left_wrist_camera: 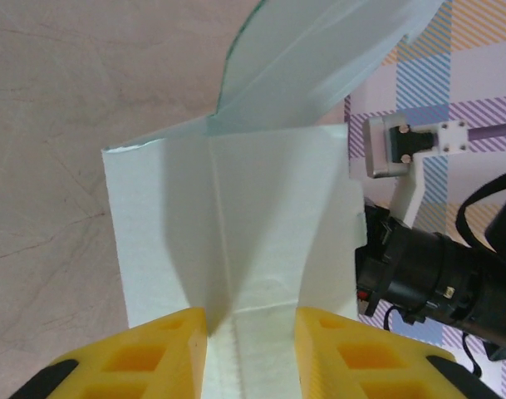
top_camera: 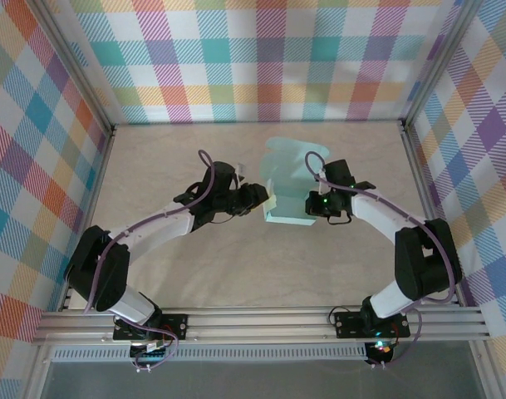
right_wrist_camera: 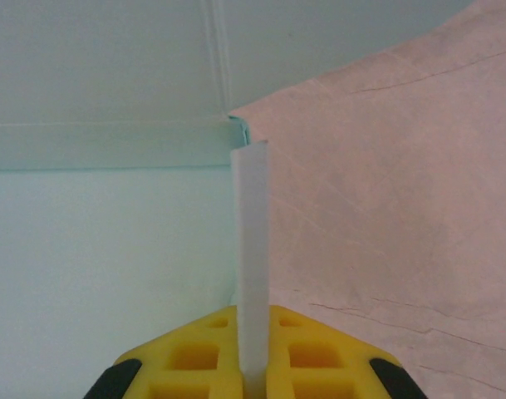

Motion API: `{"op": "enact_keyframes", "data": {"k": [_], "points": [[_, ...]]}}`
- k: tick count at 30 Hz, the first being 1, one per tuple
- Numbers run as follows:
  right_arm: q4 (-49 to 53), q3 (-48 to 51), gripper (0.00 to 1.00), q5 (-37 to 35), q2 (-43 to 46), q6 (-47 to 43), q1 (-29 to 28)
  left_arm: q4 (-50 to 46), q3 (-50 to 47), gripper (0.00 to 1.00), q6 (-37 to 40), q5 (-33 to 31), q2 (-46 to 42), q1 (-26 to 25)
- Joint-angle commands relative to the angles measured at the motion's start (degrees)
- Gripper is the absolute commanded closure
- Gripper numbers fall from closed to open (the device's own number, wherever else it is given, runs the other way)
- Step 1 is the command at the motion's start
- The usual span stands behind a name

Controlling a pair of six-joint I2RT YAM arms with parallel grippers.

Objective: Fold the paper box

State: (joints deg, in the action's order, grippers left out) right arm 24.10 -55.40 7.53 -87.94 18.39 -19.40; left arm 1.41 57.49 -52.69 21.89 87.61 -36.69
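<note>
Paper box [top_camera: 287, 189] half-raised between two arms

Pale mint-teal card sits mid-table [top_camera: 203, 274], partly folded: a base panel lies flat, scalloped flaps trail behind, and a creased wall stands up. The right gripper [right_wrist_camera: 253, 320] is clamped on a thin upright flap, seen edge-on. The left gripper [left_wrist_camera: 251, 324] has its yellow fingers spread, straddling the creased wall.

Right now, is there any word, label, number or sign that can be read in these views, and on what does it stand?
No text can be read.
The paper box is plain mint card with no print.
The left gripper and the right gripper show no marking.
The plaid walls carry pattern only.
</note>
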Motion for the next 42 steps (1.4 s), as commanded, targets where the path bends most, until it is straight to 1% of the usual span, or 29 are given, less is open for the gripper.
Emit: {"op": "enact_keyframes", "data": {"k": [1, 2, 6, 12, 20, 27, 31, 32, 33, 38, 42], "points": [[1.55, -1.7, 1.0, -5.76, 2.93, -2.66, -1.42, -1.79, 1.63, 0.76, 0.57, 0.87, 1.15, -0.56], [1.43, -1.41, 1.0, -6.32, 3.19, -2.72, -1.67, -1.98, 1.51, 0.79, 0.48, 0.96, 1.62, -0.66], [0.76, -0.44, 1.0, -5.66, 3.66, -2.83, -1.78, -1.24, 0.47, 0.79, 0.61, 0.15, 3.47, -1.19], [0.41, 0.2, 1.0, -5.07, 3.83, -1.99, -1.76, -0.08, -0.29, 0.75, 0.81, -1.99, 6.02, -2.75], [-1.37, 0.54, 1.0, -2.06, 1.65, 0.93, -1.69, -4.63, 0.73, 0.75, 5.11, -5.65, 7.94, -3.65], [-2.86, 0.38, 1.0, 0.57, 0.5, 2.22, -1.58, -3.29, 0.52, 0.76, 5.02, -5.84, 10.89, -4.0], [-3.92, 0.34, 1.0, 2.6, -0.17, 3.5, -1.23, -3.17, 1.34, 0.77, 5.47, -6.21, 13.01, -4.61], [-4.29, 0.38, 1.0, 3.04, -0.42, 3.77, -1.1, -3.02, 1.62, 0.81, 5.54, -6.16, 13.57, -4.8], [-4.47, 0.38, 1.0, 3.33, -0.5, 3.99, -1.06, -3.03, 1.79, 0.82, 5.52, -6.16, 14.08, -5.04], [-4.8, 0.29, 1.0, 3.72, -1.26, 4.28, -0.99, -3.04, 2.69, 0.82, 5.58, -6.83, 17.02, -6.02], [-4.89, 0.37, 1.0, 3.72, -1.44, 4.75, -1.0, -5.27, 4.12, 0.82, 5.15, -8.17, 18.99, -6.82]]}}
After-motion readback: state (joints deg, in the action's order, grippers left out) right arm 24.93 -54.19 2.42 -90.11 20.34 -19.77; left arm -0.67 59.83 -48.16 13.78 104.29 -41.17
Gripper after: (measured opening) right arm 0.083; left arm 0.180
